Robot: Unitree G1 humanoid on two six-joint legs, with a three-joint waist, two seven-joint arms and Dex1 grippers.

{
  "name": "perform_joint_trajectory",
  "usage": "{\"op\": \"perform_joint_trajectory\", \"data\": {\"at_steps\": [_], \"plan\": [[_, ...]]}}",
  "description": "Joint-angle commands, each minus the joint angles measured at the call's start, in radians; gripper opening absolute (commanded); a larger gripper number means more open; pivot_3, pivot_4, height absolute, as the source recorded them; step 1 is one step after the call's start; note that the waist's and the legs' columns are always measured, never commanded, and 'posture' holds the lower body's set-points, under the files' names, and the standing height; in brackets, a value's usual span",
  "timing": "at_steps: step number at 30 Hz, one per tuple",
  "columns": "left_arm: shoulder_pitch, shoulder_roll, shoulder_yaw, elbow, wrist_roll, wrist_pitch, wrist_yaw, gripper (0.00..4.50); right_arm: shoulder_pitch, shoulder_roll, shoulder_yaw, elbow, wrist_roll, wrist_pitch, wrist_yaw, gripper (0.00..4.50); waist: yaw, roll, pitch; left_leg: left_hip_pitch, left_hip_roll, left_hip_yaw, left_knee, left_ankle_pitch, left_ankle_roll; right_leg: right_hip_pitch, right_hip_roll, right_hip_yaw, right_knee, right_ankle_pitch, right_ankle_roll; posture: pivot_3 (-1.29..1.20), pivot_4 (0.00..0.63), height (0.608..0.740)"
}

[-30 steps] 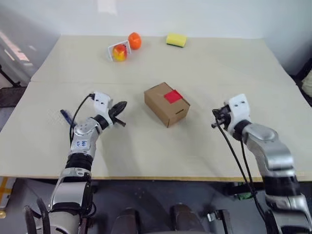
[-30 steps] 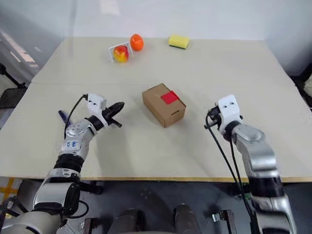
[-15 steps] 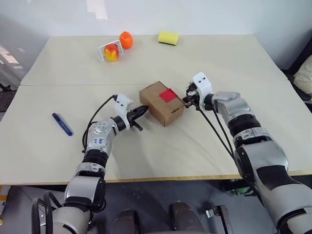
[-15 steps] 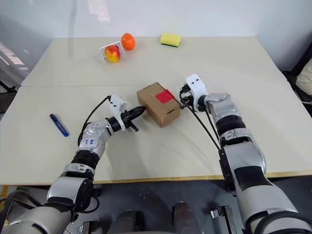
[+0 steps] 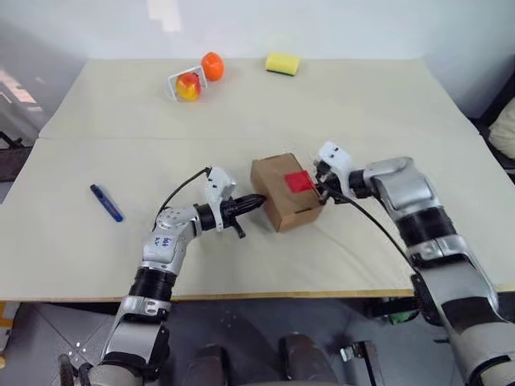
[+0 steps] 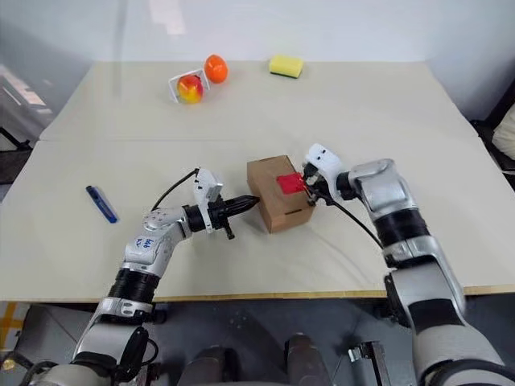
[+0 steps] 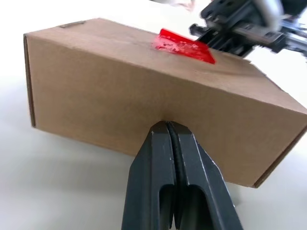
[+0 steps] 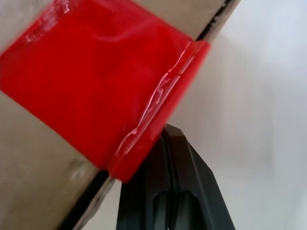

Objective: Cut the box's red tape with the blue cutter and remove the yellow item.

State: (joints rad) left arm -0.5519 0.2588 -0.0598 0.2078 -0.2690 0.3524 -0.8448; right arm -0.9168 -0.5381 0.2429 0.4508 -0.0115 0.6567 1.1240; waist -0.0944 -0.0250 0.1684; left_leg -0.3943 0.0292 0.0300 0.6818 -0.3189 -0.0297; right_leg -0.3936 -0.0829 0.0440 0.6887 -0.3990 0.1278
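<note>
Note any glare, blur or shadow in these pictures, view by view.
Right wrist view: shiny highlights run along the red tape, wrinkled at the fold. Left wrist view: the right end effector behind the box is blurred. Left eye view: pale reflections streak the back wall.

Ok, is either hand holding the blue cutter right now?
No, the blue cutter lies alone on the table, far from the box where both hands are.

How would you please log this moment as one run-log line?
left gripper: shut, against box side | right gripper: shut, at red tape edge | cutter: untouched on table
</note>
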Motion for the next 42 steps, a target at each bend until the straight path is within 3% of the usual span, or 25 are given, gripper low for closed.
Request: {"op": "perform_joint_trajectory", "data": {"at_steps": [1, 9, 16, 33, 38, 42], "plan": [[0.06, 0.021, -0.053, -0.174, -0.035, 0.096, -0.021, 0.02, 0.051, -0.041, 0.008, -0.153, 0.024, 0.036, 0.028, 0.0, 0.005, 0.0, 0.0, 0.0, 0.0, 0.001, 0.0, 0.0, 0.0, 0.0, 0.0, 0.0, -0.001, 0.0, 0.0, 0.0, 0.15, 0.74], [0.126, 0.039, -0.073, -0.316, -0.055, 0.211, 0.021, 0.02, 0.043, -0.063, -0.007, -0.132, 0.02, 0.016, -0.002, 0.0, 0.018, 0.0, 0.0, 0.001, 0.0, 0.001, 0.001, 0.0, 0.0, 0.001, 0.001, 0.001, -0.001, 0.0, 0.0, 0.0, 0.15, 0.74], [0.111, 0.067, -0.079, -0.274, -0.033, 0.163, 0.027, 0.02, -0.022, -0.001, -0.015, -0.013, 0.025, -0.086, -0.057, 0.0, 0.012, 0.0, 0.0, 0.002, 0.001, 0.002, 0.0, 0.0, 0.0, 0.001, 0.001, 0.001, -0.002, 0.0, 0.0, 0.0, 0.15, 0.74], [0.073, 0.003, -0.072, -0.143, 0.02, 0.022, 0.102, 0.02, -0.138, 0.093, -0.095, 0.238, 0.042, -0.24, -0.2, 0.0, 0.011, 0.0, 0.0, 0.002, 0.0, 0.002, 0.001, 0.0, 0.0, 0.002, 0.001, 0.001, -0.002, 0.0, 0.0, 0.0, 0.15, 0.74], [0.015, 0.032, 0.042, -0.167, -0.018, 0.006, 0.163, 0.02, -0.144, 0.021, -0.194, 0.166, 0.079, -0.23, -0.257, 0.0, 0.014, 0.001, 0.001, 0.001, 0.0, 0.001, 0.001, 0.0, 0.0, 0.001, 0.001, 0.0, -0.002, 0.0, 0.0, 0.0, 0.15, 0.74], [-0.013, 0.019, 0.145, -0.213, -0.077, 0.033, 0.242, 0.02, -0.104, -0.027, -0.337, 0.105, 0.199, -0.156, -0.246, 0.0, 0.016, 0.001, 0.001, 0.0, 0.0, 0.001, 0.0, 0.0, 0.001, 0.001, 0.0, 0.0, -0.003, 0.0, 0.0, 0.0, 0.15, 0.74]]}}
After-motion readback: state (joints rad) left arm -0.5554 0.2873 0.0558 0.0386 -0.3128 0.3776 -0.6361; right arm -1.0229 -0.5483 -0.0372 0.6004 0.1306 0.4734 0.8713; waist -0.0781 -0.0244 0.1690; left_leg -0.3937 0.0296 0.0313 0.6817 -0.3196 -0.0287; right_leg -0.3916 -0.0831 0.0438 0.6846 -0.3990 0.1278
